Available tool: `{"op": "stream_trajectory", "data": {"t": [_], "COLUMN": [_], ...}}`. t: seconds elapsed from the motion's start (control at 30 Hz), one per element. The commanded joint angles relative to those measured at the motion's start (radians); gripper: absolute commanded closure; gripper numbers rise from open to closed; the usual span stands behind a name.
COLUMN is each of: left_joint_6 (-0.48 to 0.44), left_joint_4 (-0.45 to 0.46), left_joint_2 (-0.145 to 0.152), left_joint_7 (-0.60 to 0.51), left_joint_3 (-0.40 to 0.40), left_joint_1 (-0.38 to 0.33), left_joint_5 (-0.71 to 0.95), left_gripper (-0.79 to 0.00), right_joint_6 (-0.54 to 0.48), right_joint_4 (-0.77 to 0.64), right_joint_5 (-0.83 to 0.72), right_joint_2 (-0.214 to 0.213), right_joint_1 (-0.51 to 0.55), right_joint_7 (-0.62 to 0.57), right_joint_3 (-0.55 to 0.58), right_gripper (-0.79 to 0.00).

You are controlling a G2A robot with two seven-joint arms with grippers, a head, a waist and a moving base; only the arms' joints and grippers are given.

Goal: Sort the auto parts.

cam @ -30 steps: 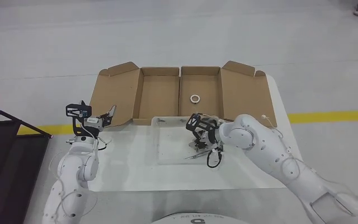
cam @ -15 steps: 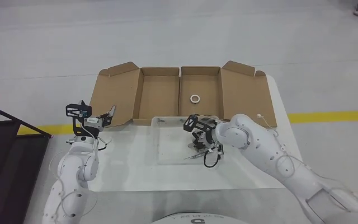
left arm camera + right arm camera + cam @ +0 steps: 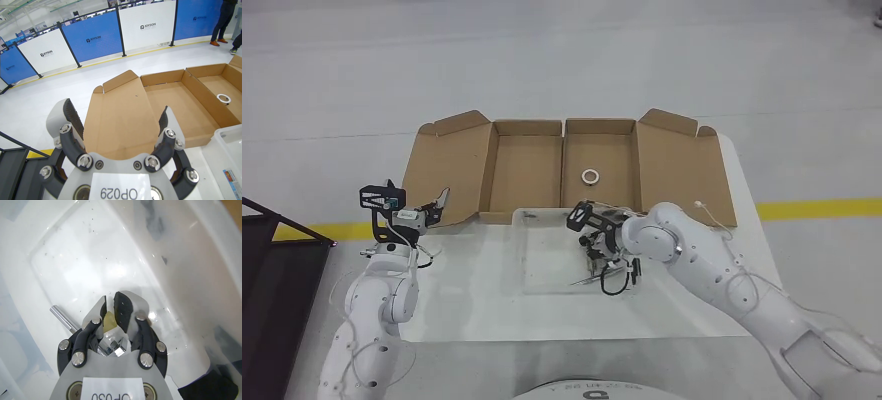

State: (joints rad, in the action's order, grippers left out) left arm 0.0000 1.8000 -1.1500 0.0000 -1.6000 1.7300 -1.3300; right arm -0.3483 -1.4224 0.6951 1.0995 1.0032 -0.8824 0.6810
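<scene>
My right gripper (image 3: 594,258) is down inside the clear plastic bin (image 3: 542,262). Its fingers (image 3: 122,311) are closing around a small part with a pale yellow piece (image 3: 109,321) and a chrome block (image 3: 115,345). A thin metal rod (image 3: 62,318) lies on the bin floor beside the gripper (image 3: 109,300), and its tip (image 3: 587,281) pokes out near the bin's front. A metal ring (image 3: 590,176) lies in the right compartment of the open cardboard box (image 3: 529,170). My left gripper (image 3: 437,203) hangs open and empty by the box's left flap (image 3: 117,113).
The cardboard box has two compartments and spread flaps along the table's far side; the left compartment (image 3: 170,102) holds nothing. The bin's rim (image 3: 226,130) stands just in front of the box. The table's edge lies close to my left gripper (image 3: 116,108).
My right arm has shifted a little to the left inside the bin, gripper still low. The left arm has not moved.
</scene>
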Motion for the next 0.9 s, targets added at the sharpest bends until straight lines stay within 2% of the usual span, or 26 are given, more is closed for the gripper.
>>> {"op": "stream_trajectory", "data": {"t": [0.0,0.43,0.47,0.5,0.63,0.7,0.77,0.8,0.87], "left_joint_6": [0.0,0.0,0.0,0.0,0.0,0.0,0.0,0.0,0.0], "left_joint_4": [0.0,0.0,0.0,0.0,0.0,0.0,0.0,0.0,0.0], "left_joint_2": [0.0,0.0,0.0,0.0,0.0,0.0,0.0,0.0,0.0], "left_joint_7": [0.0,0.0,0.0,0.0,0.0,0.0,0.0,0.0,0.0], "left_joint_3": [0.0,0.0,0.0,0.0,0.0,0.0,0.0,0.0,0.0], "left_joint_1": [0.0,0.0,0.0,0.0,0.0,0.0,0.0,0.0,0.0], "left_joint_5": [0.0,0.0,0.0,0.0,0.0,0.0,0.0,0.0,0.0], "left_gripper": [-0.785,-0.785,-0.785,-0.785,-0.785,-0.785,-0.785,-0.785,-0.785], "right_joint_6": [-0.022,-0.148,-0.167,-0.189,-0.279,-0.306,-0.312,-0.312,-0.313], "right_joint_4": [-0.005,-0.047,-0.05,-0.054,-0.063,-0.063,-0.058,-0.054,-0.045], "right_joint_5": [-0.022,-0.121,-0.132,-0.141,-0.177,-0.17,-0.133,-0.12,-0.092], "right_joint_2": [-0.001,-0.029,-0.032,-0.035,-0.045,-0.049,-0.05,-0.05,-0.049], "right_joint_1": [0.002,0.056,0.062,0.067,0.086,0.09,0.089,0.089,0.084], "right_joint_7": [0.014,0.123,0.126,0.127,0.113,0.094,0.076,0.071,0.054], "right_joint_3": [0.011,0.129,0.137,0.144,0.162,0.162,0.154,0.149,0.137], "right_gripper": [0.0,0.0,-0.046,-0.225,-0.311,-0.425,-0.73,-0.785,-0.785]}}
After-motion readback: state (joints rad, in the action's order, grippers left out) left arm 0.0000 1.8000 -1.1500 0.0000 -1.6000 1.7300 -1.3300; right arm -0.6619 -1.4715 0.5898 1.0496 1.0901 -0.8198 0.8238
